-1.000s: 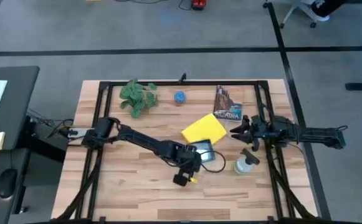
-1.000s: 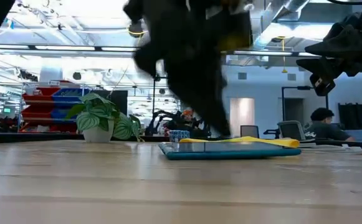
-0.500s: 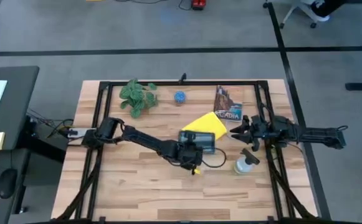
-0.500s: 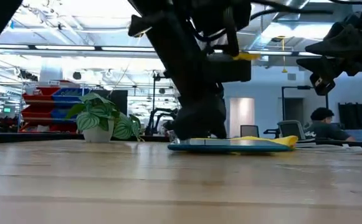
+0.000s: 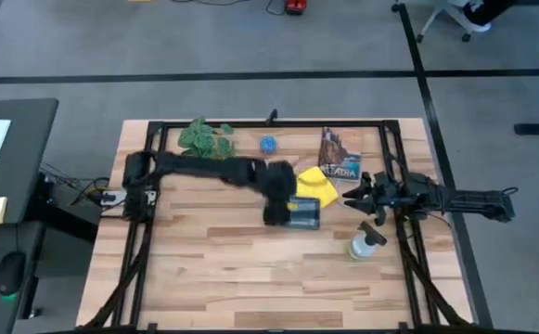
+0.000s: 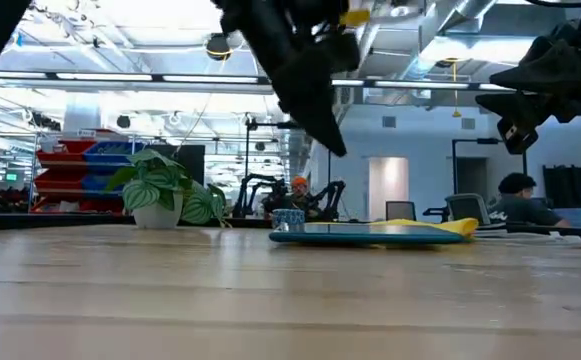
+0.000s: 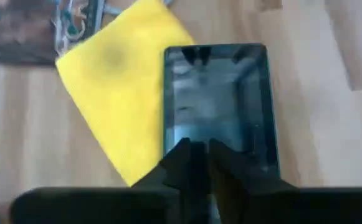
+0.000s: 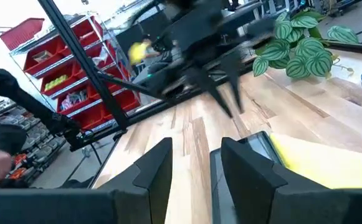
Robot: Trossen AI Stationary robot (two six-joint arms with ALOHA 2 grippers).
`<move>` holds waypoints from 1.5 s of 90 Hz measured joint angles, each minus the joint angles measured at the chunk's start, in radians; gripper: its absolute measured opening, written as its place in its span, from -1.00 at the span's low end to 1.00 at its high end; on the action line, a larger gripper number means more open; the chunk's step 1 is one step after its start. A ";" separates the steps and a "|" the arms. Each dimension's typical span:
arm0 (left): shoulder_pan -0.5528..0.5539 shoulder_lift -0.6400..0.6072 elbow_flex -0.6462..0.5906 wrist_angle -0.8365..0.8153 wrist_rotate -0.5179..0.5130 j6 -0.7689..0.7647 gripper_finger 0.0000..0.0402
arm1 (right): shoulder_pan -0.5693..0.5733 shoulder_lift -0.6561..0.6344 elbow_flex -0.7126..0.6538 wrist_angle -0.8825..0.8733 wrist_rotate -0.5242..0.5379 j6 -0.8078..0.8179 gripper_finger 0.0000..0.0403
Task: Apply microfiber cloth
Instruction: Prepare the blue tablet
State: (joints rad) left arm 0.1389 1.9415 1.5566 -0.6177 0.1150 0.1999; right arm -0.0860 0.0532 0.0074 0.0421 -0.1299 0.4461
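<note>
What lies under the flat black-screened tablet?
The bright yellow microfiber cloth lies partly beneath the flat black-screened tablet on the wooden table; its uncovered part spreads beside the tablet. How far it reaches underneath is hidden.

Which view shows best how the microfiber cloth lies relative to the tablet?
The left wrist view: the microfiber cloth lies flat, partly under the tablet. The high view shows a small yellow patch beside the left gripper; the low view shows only its edge; the right wrist view shows one strip.
</note>
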 joint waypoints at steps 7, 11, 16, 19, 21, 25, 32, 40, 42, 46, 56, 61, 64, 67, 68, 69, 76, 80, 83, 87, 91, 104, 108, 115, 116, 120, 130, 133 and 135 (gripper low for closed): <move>0.066 0.013 0.000 -0.033 0.095 0.017 -0.49 | 0.000 0.000 0.000 -0.001 0.000 -0.001 -0.37; 0.097 0.034 0.000 -0.049 0.144 0.020 -0.38 | 0.000 0.000 0.000 -0.001 0.000 -0.001 -0.37; 0.128 0.056 0.000 -0.079 0.196 0.022 -0.25 | 0.000 0.001 0.000 -0.001 0.000 -0.001 -0.37; 0.141 0.075 0.000 -0.112 0.226 0.024 -0.17 | 0.000 0.000 0.000 -0.001 0.000 -0.001 -0.37; 0.147 0.089 0.000 -0.127 0.239 0.024 -0.12 | 0.000 0.000 0.000 -0.002 0.000 -0.001 -0.37; 0.158 0.111 -0.001 -0.155 0.252 0.027 -0.02 | 0.000 0.001 0.000 -0.002 0.000 -0.002 -0.37; 0.171 0.143 -0.001 -0.211 0.257 0.049 0.11 | 0.000 0.004 0.000 -0.002 0.000 -0.007 -0.37; 0.178 0.173 -0.001 -0.231 0.257 0.051 0.21 | 0.000 0.009 0.000 -0.002 0.000 -0.008 -0.37; 0.179 0.179 -0.002 -0.233 0.257 0.049 0.22 | 0.000 0.010 0.000 -0.002 0.000 -0.009 -0.37; 0.179 0.186 -0.002 -0.229 0.257 0.045 0.24 | 0.000 0.013 0.000 -0.002 0.000 -0.009 -0.37; 0.178 0.186 -0.003 -0.213 0.275 0.029 0.26 | 0.000 0.019 0.000 -0.003 0.000 -0.009 -0.37; 0.179 0.186 -0.007 -0.207 0.304 0.014 0.26 | 0.000 0.019 0.000 -0.003 0.000 -0.009 -0.37; 0.184 0.186 -0.007 -0.199 0.348 0.003 0.26 | 0.000 0.019 0.000 -0.003 0.000 -0.009 -0.37; 0.189 0.188 -0.007 -0.197 0.391 -0.010 0.26 | 0.000 0.020 0.000 -0.003 0.000 -0.009 -0.37; 0.190 0.188 -0.007 -0.198 0.406 -0.013 0.26 | 0.000 0.019 0.000 -0.003 0.000 -0.009 -0.37; 0.192 0.188 -0.008 -0.200 0.423 -0.017 0.26 | 0.000 0.019 0.000 -0.003 0.000 -0.009 -0.37; 0.203 0.188 -0.008 -0.199 0.501 -0.042 0.26 | 0.000 0.019 0.000 -0.003 0.000 -0.009 -0.37; 0.206 0.188 -0.008 -0.194 0.513 -0.053 0.26 | 0.000 0.019 0.000 -0.003 0.000 -0.009 -0.37; 0.207 0.188 -0.008 -0.192 0.513 -0.058 0.26 | 0.000 0.019 0.000 -0.003 0.000 -0.009 -0.37; 0.207 0.188 -0.008 -0.188 0.513 -0.070 0.26 | 0.000 0.019 0.000 -0.003 0.000 -0.009 -0.37; 0.206 0.188 -0.008 -0.178 0.513 -0.087 0.26 | 0.000 0.019 0.000 -0.003 0.000 -0.009 -0.37; 0.192 0.205 -0.007 -0.162 0.513 -0.156 0.26 | 0.000 0.019 0.000 -0.004 0.000 -0.009 -0.37; 0.185 0.219 -0.006 -0.163 0.513 -0.174 0.25 | 0.000 0.019 0.000 -0.003 0.000 -0.009 -0.37; 0.173 0.255 -0.002 -0.168 0.512 -0.184 0.25 | 0.000 0.019 0.000 -0.004 0.000 -0.009 -0.37; 0.173 0.258 -0.002 -0.169 0.517 -0.184 0.25 | 0.000 0.019 0.000 -0.004 0.000 -0.009 -0.37; 0.171 0.267 -0.002 -0.176 0.522 -0.187 0.25 | 0.000 0.019 0.000 -0.004 0.000 -0.009 -0.37; 0.161 0.290 -0.002 -0.171 0.505 -0.200 0.25 | 0.000 0.020 0.000 -0.004 0.000 -0.005 -0.37; 0.159 0.291 -0.003 -0.169 0.499 -0.202 0.25 | 0.000 0.019 0.000 -0.004 0.000 -0.004 -0.37; 0.157 0.291 -0.003 -0.169 0.490 -0.202 0.25 | 0.000 0.019 0.000 -0.005 0.000 -0.004 -0.37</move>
State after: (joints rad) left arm 0.2954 2.2326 1.5539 -0.7864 0.6052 -0.0017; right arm -0.0860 0.0727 0.0074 0.0376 -0.1295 0.4422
